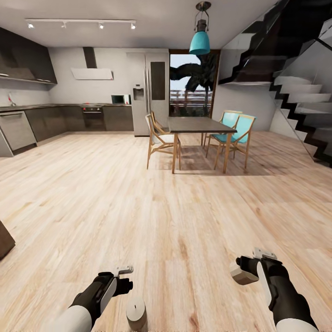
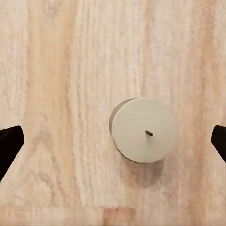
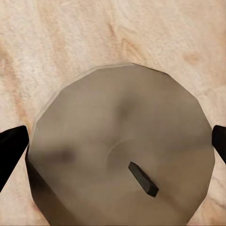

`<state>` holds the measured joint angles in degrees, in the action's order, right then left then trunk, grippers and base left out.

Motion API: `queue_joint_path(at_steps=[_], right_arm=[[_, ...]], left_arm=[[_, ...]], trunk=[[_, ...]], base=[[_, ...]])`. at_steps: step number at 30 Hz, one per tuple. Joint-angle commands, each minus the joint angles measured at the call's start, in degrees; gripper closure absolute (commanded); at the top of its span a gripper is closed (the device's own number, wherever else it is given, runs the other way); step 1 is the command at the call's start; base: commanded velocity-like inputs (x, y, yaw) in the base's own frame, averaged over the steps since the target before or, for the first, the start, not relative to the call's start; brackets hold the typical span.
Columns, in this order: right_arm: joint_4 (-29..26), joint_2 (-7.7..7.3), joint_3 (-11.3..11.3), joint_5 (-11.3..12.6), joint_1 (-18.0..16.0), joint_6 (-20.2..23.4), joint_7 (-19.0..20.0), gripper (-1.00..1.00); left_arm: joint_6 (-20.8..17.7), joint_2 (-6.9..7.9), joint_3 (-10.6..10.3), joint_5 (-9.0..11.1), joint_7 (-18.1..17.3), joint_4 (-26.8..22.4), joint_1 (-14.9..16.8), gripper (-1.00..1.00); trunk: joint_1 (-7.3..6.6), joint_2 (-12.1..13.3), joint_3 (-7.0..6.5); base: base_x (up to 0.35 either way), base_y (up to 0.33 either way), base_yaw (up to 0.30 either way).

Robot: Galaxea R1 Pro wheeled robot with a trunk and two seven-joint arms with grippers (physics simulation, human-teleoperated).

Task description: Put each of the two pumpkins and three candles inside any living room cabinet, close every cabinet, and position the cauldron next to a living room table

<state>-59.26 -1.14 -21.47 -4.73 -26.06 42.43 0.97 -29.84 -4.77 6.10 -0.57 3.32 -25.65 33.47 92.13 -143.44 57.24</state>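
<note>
Right gripper (image 1: 246, 269) carries a candle (image 1: 243, 275); in the right wrist view the candle (image 3: 120, 150) sits between the dark fingertips (image 3: 10, 147), its wick off-centre, and the grip looks closed on it, though the contact itself is hard to make out at this closeness. Left gripper (image 1: 123, 275) hangs wide apart above a second candle (image 1: 136, 313) standing upright on the wood floor (image 1: 152, 203); the left wrist view shows that candle (image 2: 142, 130) well clear of both fingertips (image 2: 9, 143), lying nearer one than the other. Risks, as judged: a descent without recentring could clip the rim and tip or roll it; the held candle could slip if the arm swings hard while the base turns. Room is generous: bare boards ahead to the dining table (image 1: 199, 124) and chairs (image 1: 160, 138), stairs (image 1: 302, 110) far right, kitchen units (image 1: 69, 117) far left. A dark-brown corner (image 1: 5, 240) at the left edge is the nearest obstacle; what it belongs to cannot be told.
</note>
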Motion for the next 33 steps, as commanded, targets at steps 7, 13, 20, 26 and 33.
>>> queue_joint_path(at_steps=[7,13,20,26,33], right_arm=[[-0.07,-0.03,-0.10,-0.41,-0.04,0.29,0.20,1.00],[-0.05,-0.08,-0.14,-0.37,-0.04,0.27,0.25,1.00],[-0.06,-0.09,-0.21,-0.37,-0.04,0.21,0.26,1.00],[-0.07,-0.16,-0.23,-0.37,-0.04,0.21,0.26,1.00],[-0.03,-0.18,-0.23,-0.30,-0.04,0.20,0.26,1.00]], left_arm=[[-0.25,-0.07,0.28,-0.04,0.11,-0.11,0.01,-1.00],[-0.22,-0.13,0.27,0.02,0.11,-0.24,0.01,-1.00],[-0.13,-0.14,0.23,0.05,0.11,-0.44,0.01,-1.00],[-0.01,-0.16,0.24,0.02,-0.02,-0.53,0.01,-1.00],[0.00,-0.23,0.23,-0.03,-0.02,-0.45,0.01,-1.00]], trunk=[[0.16,-0.12,1.61],[0.32,-0.20,2.94],[0.47,-0.28,4.27],[0.47,-0.28,4.27],[0.47,-0.28,4.27]], base=[[0.000,0.000,0.000],[0.000,0.000,0.000],[0.000,0.000,0.000],[0.000,0.000,0.000],[0.038,0.000,0.000]])
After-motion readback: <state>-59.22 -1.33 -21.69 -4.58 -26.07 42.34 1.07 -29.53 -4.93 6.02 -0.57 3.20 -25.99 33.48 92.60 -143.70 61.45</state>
